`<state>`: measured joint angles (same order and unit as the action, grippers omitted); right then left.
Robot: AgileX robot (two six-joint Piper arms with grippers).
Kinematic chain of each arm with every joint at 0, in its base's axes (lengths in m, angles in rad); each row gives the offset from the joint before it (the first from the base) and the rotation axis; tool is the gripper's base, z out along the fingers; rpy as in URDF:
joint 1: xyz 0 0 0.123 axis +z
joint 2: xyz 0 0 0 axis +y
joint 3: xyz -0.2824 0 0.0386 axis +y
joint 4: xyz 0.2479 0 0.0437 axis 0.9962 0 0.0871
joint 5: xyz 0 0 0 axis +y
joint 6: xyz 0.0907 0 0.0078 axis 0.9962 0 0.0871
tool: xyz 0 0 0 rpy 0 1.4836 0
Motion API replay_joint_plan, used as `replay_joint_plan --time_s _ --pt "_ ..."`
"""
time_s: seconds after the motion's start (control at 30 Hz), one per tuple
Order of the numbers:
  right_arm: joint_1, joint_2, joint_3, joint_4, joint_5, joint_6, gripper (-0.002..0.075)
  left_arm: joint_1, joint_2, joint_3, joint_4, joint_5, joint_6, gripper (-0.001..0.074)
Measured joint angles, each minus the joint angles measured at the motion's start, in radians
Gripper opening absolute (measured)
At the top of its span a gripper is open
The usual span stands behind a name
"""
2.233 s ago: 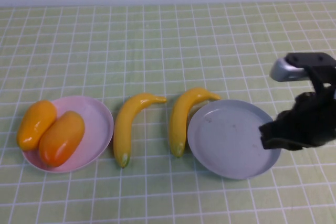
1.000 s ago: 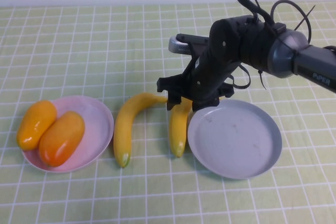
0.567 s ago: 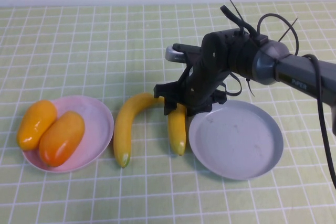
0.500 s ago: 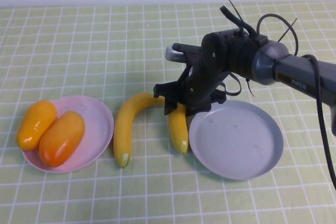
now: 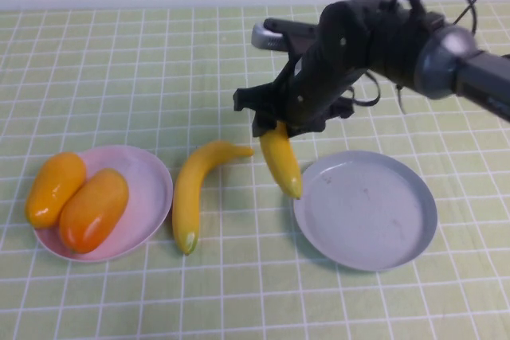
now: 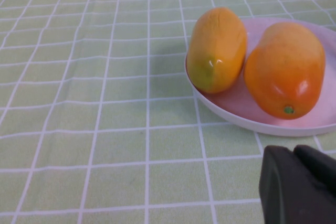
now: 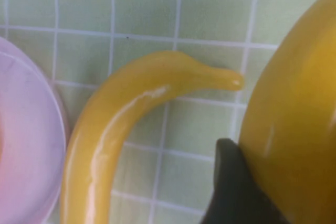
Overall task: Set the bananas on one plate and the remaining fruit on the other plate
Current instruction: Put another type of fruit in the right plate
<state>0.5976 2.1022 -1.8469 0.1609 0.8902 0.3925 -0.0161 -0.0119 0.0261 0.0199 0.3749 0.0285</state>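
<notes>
My right gripper [image 5: 275, 121] is shut on one banana [image 5: 283, 161] and holds it in the air, its tip hanging over the near-left rim of the grey-blue plate [image 5: 374, 212]. In the right wrist view this banana [image 7: 299, 119] fills the side, pressed against a dark finger [image 7: 233, 182]. The second banana [image 5: 194, 193] lies on the cloth between the plates, and shows in the right wrist view too [image 7: 131, 108]. The yellow-orange fruit [image 5: 54, 189] and the orange-red fruit [image 5: 93, 209] lie on the pink plate [image 5: 151, 189]. My left gripper [image 6: 302, 182] is shut beside the pink plate [image 6: 236, 114].
A green cloth with a white grid [image 5: 159, 61] covers the table. The grey-blue plate holds nothing. The right arm [image 5: 430, 53] reaches in from the far right above the cloth.
My right gripper came in from the right, closed on the right-hand banana and lifted it off the cloth. The grey-blue plate shifted slightly to the right.
</notes>
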Motion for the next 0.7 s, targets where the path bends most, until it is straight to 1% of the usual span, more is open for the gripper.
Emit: replay_joint_plan --time_s 0.1,0.27,0.4,0.5,0.7 --pt "-0.012 -0.127 0.105 -0.051 0.002 -0.002 0.0321 0.0 0.0 0.0 0.0 0.0 0.0 0.0" --pt "-0.067 -0.348 0.4 -0.102 -0.061 -0.002 0.0321 0.0 0.0 0.0 0.0 0.0 0.0 0.0" --pt "-0.126 -0.42 0.571 -0.113 -0.077 -0.002 0.032 0.0 0.0 0.0 0.0 0.0 0.0 0.0" --pt "-0.153 -0.411 0.628 -0.114 -0.077 -0.002 0.032 0.0 0.0 0.0 0.0 0.0 0.0 0.0" --pt "-0.157 -0.336 0.633 -0.096 -0.093 -0.002 0.032 0.0 0.0 0.0 0.0 0.0 0.0 0.0"
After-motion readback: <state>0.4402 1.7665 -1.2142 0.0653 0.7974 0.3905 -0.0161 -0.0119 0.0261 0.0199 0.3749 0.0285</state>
